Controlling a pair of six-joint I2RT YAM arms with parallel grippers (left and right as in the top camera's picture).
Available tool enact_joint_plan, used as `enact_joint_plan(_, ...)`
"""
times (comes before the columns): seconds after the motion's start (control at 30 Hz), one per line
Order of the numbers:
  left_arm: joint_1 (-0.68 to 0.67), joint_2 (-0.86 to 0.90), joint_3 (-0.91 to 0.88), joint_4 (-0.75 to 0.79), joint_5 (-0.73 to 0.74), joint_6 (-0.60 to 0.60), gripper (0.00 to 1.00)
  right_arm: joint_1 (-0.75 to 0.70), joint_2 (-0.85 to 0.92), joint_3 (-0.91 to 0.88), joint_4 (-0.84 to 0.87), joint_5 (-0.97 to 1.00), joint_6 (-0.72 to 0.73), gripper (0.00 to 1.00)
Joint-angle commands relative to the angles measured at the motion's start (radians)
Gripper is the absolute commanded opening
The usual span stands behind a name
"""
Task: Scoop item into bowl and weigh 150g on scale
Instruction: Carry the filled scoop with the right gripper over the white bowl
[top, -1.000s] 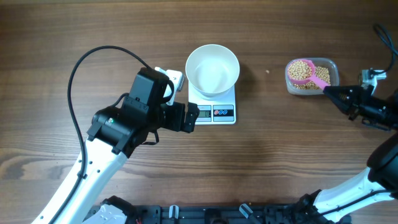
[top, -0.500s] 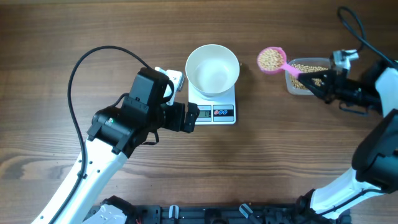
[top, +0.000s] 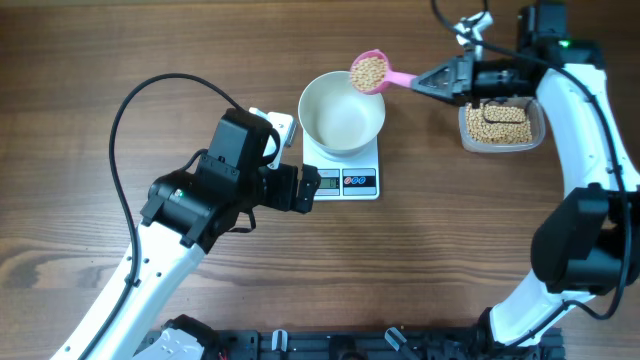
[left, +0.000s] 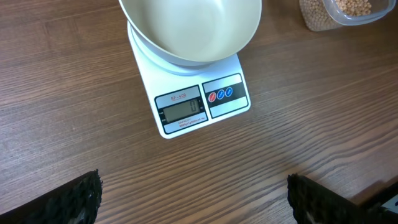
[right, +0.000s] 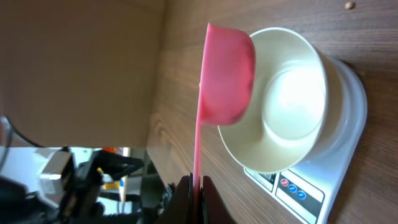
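Note:
The white bowl (top: 342, 111) stands empty on the scale (top: 346, 180) at the table's middle. My right gripper (top: 432, 80) is shut on the handle of a pink scoop (top: 369, 72). The scoop is heaped with tan beans and hangs over the bowl's far right rim. From the right wrist the scoop (right: 227, 78) shows its underside beside the bowl (right: 292, 99). My left gripper (top: 305, 188) stands open, holding nothing, just left of the scale's display. In the left wrist view the scale (left: 202, 106) lies ahead of its wide-apart fingers (left: 74, 199).
A clear plastic tub (top: 500, 125) of more beans sits right of the scale, under my right arm. A black cable (top: 150, 100) loops over the table at the left. A single stray bean (top: 430, 115) lies between bowl and tub.
My right arm lifted the filled scoop out of the tub and carried it left to the bowl's rim. The left arm stayed put.

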Motion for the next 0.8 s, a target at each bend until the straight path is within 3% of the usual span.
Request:
enact_joint_plan(0.0, -0.005, 0.004, 0.005, 0.002, 0.009, -0.002, 1.00, 0.066, -0.028, 0.022, 0.033, 0.127, 0.036, 0.04)
enact_joint_plan(0.37, -0.005, 0.004, 0.005, 0.002, 0.009, -0.002, 1.00, 0.216, -0.072, 0.023, 0.098, 0.543, -0.122, 0.05)
enact_joint_plan(0.77, -0.005, 0.004, 0.005, 0.002, 0.009, -0.002, 1.00, 0.321, -0.144, 0.023, 0.118, 0.750, -0.298, 0.05)
